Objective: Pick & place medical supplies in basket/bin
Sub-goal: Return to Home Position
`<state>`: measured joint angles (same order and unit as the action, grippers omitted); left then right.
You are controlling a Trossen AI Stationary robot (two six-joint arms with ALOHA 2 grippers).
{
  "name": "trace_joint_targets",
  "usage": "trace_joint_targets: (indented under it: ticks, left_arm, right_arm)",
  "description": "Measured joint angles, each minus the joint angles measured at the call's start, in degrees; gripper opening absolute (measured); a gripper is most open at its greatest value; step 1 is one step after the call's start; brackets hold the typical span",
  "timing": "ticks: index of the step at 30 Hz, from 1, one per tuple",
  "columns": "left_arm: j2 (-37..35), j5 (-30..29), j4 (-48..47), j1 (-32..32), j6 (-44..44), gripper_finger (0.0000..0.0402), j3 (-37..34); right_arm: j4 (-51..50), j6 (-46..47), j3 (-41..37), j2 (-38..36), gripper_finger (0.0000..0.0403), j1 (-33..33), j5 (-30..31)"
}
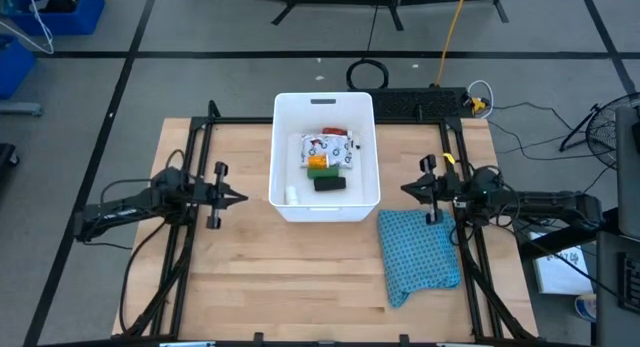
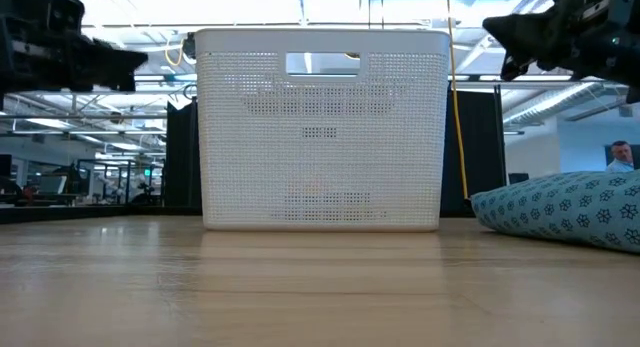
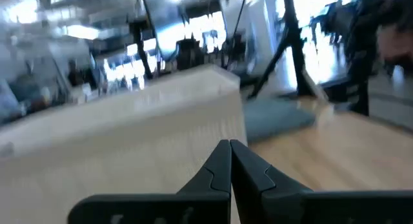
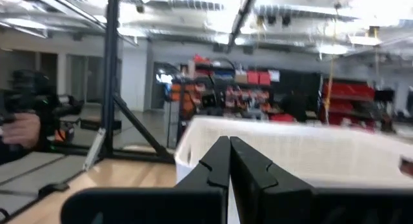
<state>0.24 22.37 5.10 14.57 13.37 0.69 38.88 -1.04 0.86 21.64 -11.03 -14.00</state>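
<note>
Cloth, blue flower-patterned: front right of table. Left gripper, right gripper: either side of bin, fingers pressed together, empty. White bin: centre rear; contains printed packet, green block, black block, small white bottle.

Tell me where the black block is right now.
In the high view, the black block lies inside the white bin at the table's middle, right beside the green block, with the small white bottle toward the left arm's side.
</note>
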Motion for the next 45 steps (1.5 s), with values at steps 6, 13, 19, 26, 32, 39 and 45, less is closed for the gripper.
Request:
trace_joint_targets:
  ticks: [6, 13, 19, 26, 32, 39, 45]
  left_arm:
    - [0.0, -0.1, -1.5, 0.0, -0.2, 0.0000, 0.0]
    - [0.1, 0.6, -1.5, 0.0, -0.6, 0.0000, 0.1]
    - [0.1, 0.6, -1.6, 0.0, -1.1, 0.0000, 0.1]
    - [0.1, 0.6, -1.6, 0.0, -2.1, 0.0005, 0.1]
    - [0.1, -3.1, -2.0, 0.0, -3.7, 0.0024, 0.1]
    - [0.1, -6.4, -1.9, 0.0, -3.5, 0.0019, 0.0]
    - [0.1, -6.4, -1.7, 0.0, -3.6, 0.0003, 0.0]
  right_arm:
    - [-5.8, 0.2, 0.0, -2.3, 0.0000, 2.2, 4.1]
    - [-8.8, -1.2, 0.0, -1.9, 0.0000, 10.5, 15.3]
    - [-6.5, -4.3, 0.0, -1.7, 0.0000, 13.8, 17.1]
    - [-5.6, -5.7, -0.1, -1.7, 0.0000, 13.8, 13.8]
    - [-5.3, -5.7, -0.1, -1.7, 0.0000, 13.8, 13.9]
    - [-5.3, -7.6, -0.1, -1.7, 0.0000, 13.8, 13.9]
    - [-5.3, -7.6, -0.1, -1.7, 0.0000, 13.8, 13.9]
